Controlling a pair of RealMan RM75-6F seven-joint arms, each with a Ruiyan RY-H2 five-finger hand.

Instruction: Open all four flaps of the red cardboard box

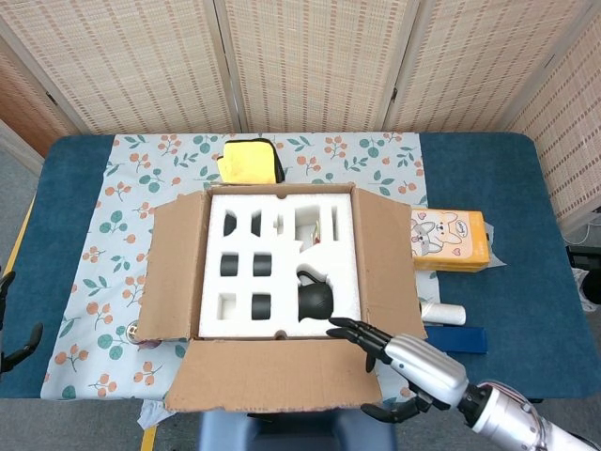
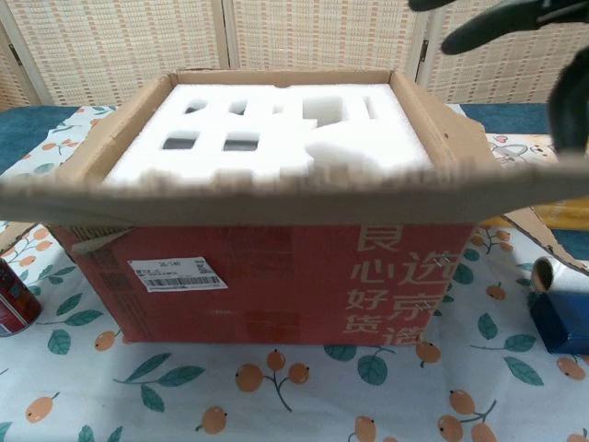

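Observation:
The red cardboard box (image 2: 276,285) stands mid-table on a patterned cloth. In the head view its left flap (image 1: 174,263), right flap (image 1: 385,254) and front flap (image 1: 277,376) lie folded outward, baring a white foam insert (image 1: 282,258) with a black object (image 1: 317,301) in one pocket. The back flap is hard to make out. My right hand (image 1: 404,371) hovers with fingers spread at the front flap's right edge, holding nothing; its dark fingers (image 2: 497,28) show at the chest view's top right, above the blurred flap (image 2: 276,189). Only the fingertips of my left hand (image 1: 11,343) show at the far left edge.
A yellow item (image 1: 252,160) sits behind the box. To its right lie an orange tissue pack (image 1: 449,240), a white cylinder (image 1: 441,311) and a blue box (image 1: 455,340). A red can (image 2: 14,295) stands at the box's front left corner.

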